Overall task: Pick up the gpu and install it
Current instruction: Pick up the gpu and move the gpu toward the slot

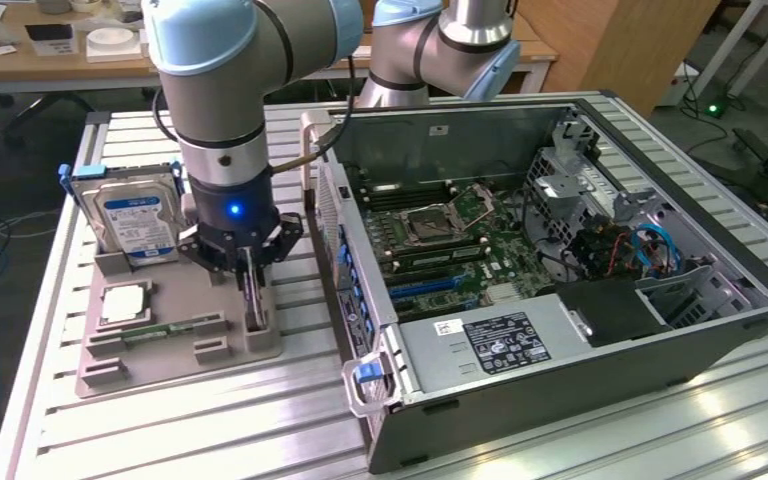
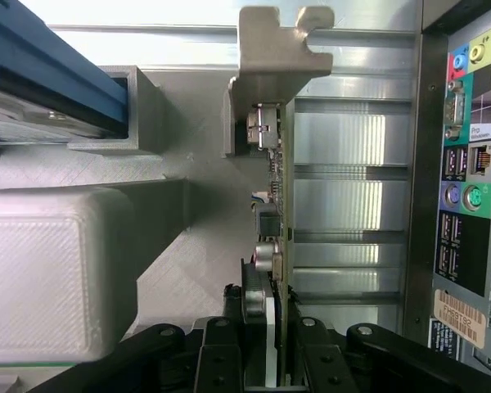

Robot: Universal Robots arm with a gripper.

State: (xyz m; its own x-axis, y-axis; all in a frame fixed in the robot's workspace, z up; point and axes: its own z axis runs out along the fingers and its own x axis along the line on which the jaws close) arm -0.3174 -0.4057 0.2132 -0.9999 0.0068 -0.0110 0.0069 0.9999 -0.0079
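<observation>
On the tray [image 1: 157, 372], the pincer [image 1: 248, 268] seemingly clamps the half-hidden gpu [image 2: 272, 57].

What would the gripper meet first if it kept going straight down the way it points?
The gpu, standing on edge in the grey holder directly below the gripper; contact looks close, though depth is unclear.

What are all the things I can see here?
table: one, silver, under everything.
computer: one, black, open, exterior view's right.
holder: one, grey, exterior view's left.
hard drive: one, silver with blue label, standing in holder.
chip: one, silvery, flat on holder.
memory stick: one, green, flat on holder.
gpu: one, dark, upright in holder.
arm: one, grey and blue, above holder.
gripper: one, black, shut on gpu.
</observation>
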